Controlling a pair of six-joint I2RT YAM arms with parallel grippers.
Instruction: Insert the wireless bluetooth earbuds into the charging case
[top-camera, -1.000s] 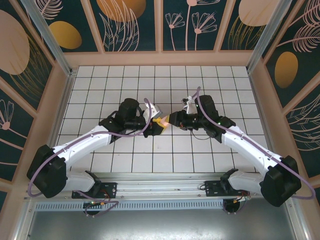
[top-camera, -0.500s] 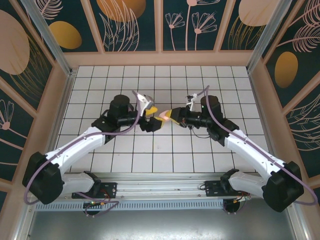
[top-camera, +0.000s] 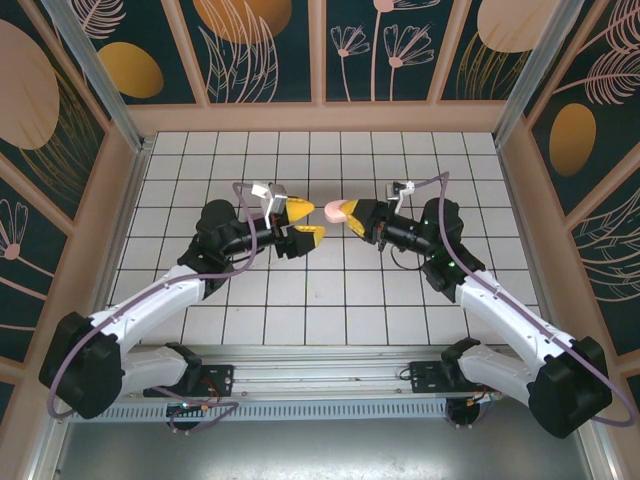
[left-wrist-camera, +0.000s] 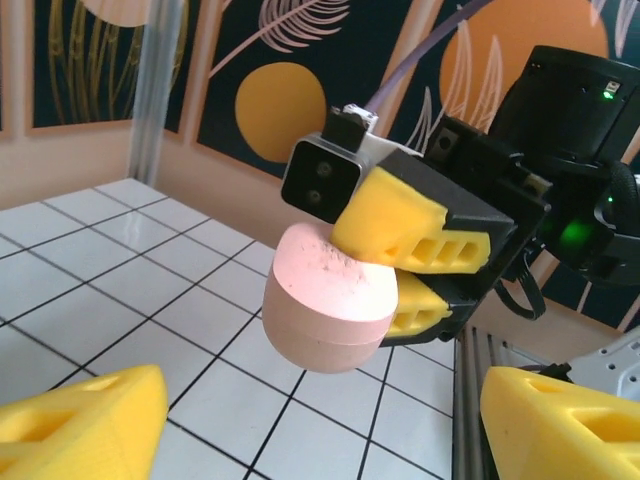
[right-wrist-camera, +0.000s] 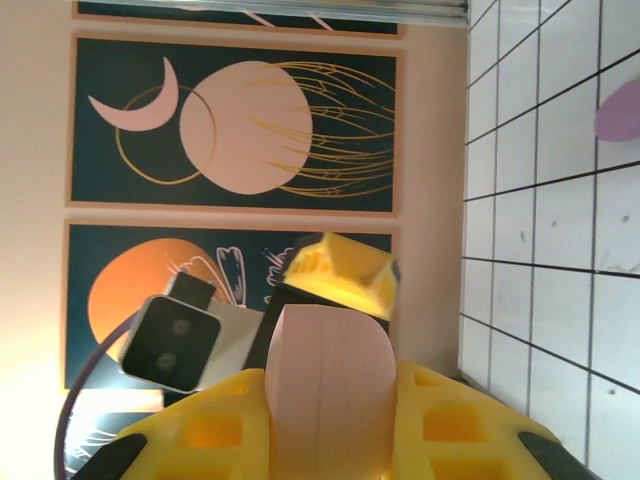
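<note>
A pale pink oval charging case (top-camera: 338, 210) is held above the tiles, its lid closed along a thin seam. My right gripper (top-camera: 352, 215) is shut on it, one yellow pad on each side (right-wrist-camera: 325, 390). In the left wrist view the case (left-wrist-camera: 325, 305) sticks out of the right gripper's fingers (left-wrist-camera: 410, 225), facing me. My left gripper (top-camera: 305, 222) stands open a short way to the left of the case and holds nothing; its own pads sit wide apart at the bottom of the left wrist view (left-wrist-camera: 320, 440). The earbuds are hidden.
A lilac rounded shape shows over the white tiles, cut by the frame edge; I cannot tell what it is. Wooden walls with dark painted panels (top-camera: 320, 50) surround the tiled table (top-camera: 320, 300). The arm bases and a metal rail (top-camera: 320, 365) line the near edge.
My left gripper opened, let go of the pink case and moved up. The right gripper kept the case and moved it up and away from the left one.
</note>
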